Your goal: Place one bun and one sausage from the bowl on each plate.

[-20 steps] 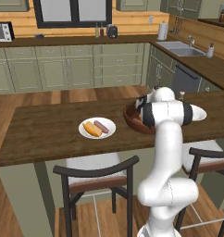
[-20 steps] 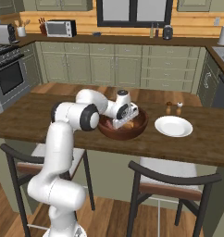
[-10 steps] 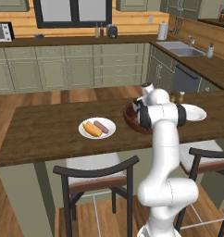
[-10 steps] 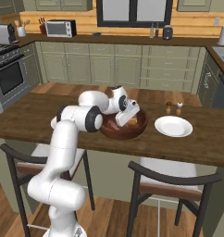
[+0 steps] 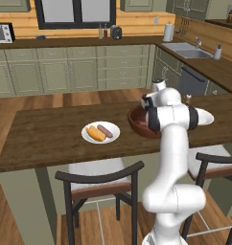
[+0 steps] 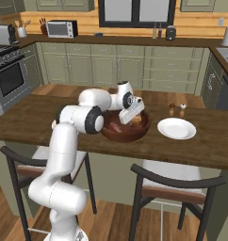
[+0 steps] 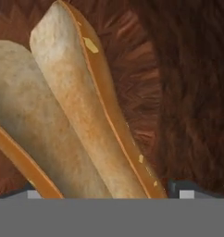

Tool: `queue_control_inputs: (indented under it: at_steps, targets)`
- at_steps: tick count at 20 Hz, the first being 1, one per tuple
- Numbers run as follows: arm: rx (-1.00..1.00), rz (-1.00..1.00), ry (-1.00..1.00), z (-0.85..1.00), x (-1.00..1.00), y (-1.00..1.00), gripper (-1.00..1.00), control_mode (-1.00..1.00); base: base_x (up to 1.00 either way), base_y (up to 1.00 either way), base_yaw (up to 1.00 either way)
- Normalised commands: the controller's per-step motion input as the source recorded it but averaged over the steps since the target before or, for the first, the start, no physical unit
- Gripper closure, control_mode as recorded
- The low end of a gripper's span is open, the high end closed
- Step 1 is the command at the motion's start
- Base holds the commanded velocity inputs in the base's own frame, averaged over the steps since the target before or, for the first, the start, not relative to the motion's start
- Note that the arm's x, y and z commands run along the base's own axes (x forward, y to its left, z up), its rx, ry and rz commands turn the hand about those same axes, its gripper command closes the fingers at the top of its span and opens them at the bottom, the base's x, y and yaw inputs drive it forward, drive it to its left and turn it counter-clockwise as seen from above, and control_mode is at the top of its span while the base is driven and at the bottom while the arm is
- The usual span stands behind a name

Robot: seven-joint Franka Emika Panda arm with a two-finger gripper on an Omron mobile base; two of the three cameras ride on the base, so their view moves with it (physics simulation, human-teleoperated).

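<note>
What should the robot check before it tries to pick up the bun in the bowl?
1. Pincer down inside the bowl: ok.
2. Bun right in front of the pincer, between its tips: ok, it looms very close in the hand view.
3. Pincer shut on the bun: cannot tell, the fingertips barely show.
4. First plate already has a bun and a sausage: ok.
5. Second plate bare and ready beside the bowl: ok.
6. Salt and pepper shakers behind that plate, out of the way: ok.
</note>
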Motion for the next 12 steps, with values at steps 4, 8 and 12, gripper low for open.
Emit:
queue_control_inputs:
  at_steps: [4, 8, 12]
  targets:
    - [0.16, 0.00, -0.57, 0.85, -0.76, 0.09, 1.00, -1.00, 0.00, 0.00, 0.00]
    - [0.11, -0.02, -0.37, 0.82, -0.84, 0.46, 1.00, -1.00, 0.00, 0.00, 0.00]
    - [0.01, 0.00, 0.08, 1.00, -0.33, 0.45, 1.00, -1.00, 0.00, 0.00, 0.00]
